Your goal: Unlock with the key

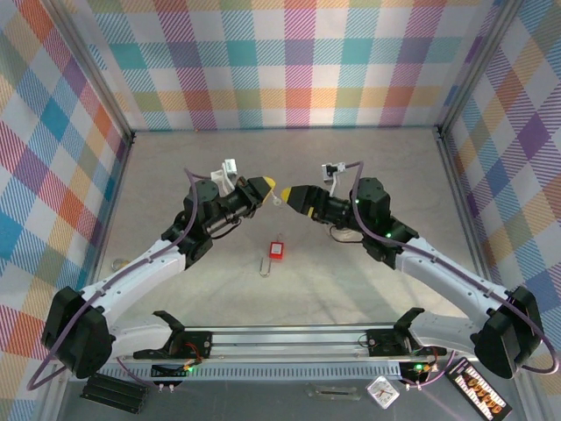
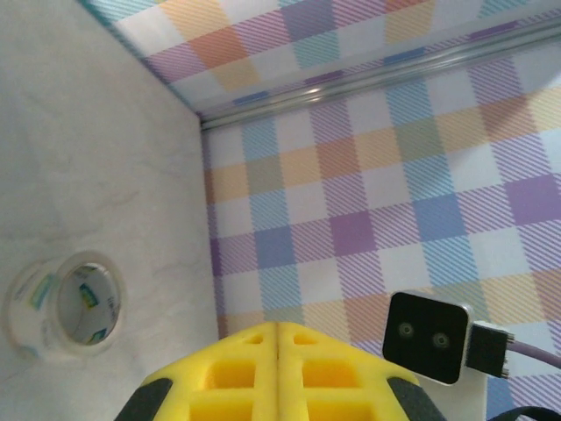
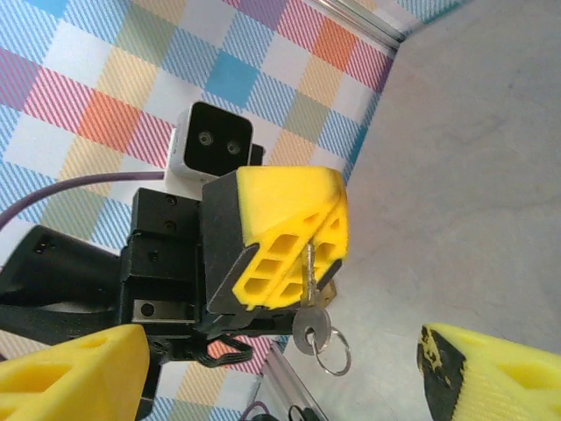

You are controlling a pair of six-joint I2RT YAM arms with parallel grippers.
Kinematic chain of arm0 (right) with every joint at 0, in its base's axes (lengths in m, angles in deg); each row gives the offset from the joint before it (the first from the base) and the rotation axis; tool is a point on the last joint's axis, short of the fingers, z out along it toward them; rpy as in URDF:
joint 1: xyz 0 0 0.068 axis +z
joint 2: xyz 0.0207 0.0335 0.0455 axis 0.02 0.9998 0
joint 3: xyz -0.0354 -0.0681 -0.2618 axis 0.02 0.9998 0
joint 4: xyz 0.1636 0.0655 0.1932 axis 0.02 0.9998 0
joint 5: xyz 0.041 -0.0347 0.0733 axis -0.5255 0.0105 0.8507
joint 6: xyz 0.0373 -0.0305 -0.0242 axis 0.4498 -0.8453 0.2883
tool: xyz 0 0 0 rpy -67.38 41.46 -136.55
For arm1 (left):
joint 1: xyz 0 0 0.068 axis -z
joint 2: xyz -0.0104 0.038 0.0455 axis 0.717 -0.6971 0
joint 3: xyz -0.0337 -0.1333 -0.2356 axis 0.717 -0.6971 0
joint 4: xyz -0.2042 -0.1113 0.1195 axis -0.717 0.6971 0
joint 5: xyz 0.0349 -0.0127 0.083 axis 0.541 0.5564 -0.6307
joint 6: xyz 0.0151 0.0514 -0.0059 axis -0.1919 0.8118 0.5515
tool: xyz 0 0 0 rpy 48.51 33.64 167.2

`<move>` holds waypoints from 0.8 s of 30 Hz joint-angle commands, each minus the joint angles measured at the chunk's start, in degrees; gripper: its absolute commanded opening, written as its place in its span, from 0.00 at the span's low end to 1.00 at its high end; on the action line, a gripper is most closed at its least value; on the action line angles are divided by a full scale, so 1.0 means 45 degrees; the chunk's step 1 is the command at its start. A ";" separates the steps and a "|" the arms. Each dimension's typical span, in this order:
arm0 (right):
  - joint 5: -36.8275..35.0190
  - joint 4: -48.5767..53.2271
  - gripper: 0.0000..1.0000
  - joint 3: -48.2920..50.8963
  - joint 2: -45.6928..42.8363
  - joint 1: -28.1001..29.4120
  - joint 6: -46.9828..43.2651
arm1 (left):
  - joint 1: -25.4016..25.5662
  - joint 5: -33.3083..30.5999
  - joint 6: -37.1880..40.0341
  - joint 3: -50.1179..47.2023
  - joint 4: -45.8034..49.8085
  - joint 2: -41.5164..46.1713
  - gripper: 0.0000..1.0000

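Observation:
My left gripper (image 1: 265, 186) is shut on the key (image 3: 308, 279). Its yellow fingers (image 3: 294, 232) pinch the blade, and the round head with its ring (image 3: 333, 354) hangs below them. In the left wrist view the left gripper (image 2: 278, 331) has its fingers pressed together. My right gripper (image 1: 293, 198) faces it tip to tip, a short gap away. In its own view the right gripper (image 3: 280, 368) is open, one yellow finger at each lower corner and nothing between them. A small red lock (image 1: 277, 250) lies on the table below both grippers.
A thin metal loop (image 1: 266, 265) lies just left of the red lock. A roll of clear tape (image 2: 66, 307) sits on the table beneath the right arm. Checked walls (image 1: 289, 61) enclose the table on three sides. The rail with the arm bases (image 1: 280, 338) runs along the near edge.

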 commanded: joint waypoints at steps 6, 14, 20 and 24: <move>0.0687 -0.2257 0.71 0.0407 0.0791 -0.0068 0.0574 | -0.0017 -0.0324 -0.0089 -0.0388 -0.3020 -0.0271 0.00; 0.0947 -0.3488 0.51 0.0390 0.1596 -0.0148 0.0918 | 0.0124 -0.0613 -0.0046 -0.0700 -0.3382 0.0038 0.00; 0.1218 -0.3916 0.41 0.0149 0.1990 -0.0153 0.1103 | 0.0203 -0.0766 0.0087 -0.0895 -0.3345 0.0327 0.00; 0.1348 -0.4232 0.34 0.0137 0.2140 -0.0146 0.1333 | 0.0237 -0.0816 0.0155 -0.0959 -0.3326 0.0452 0.00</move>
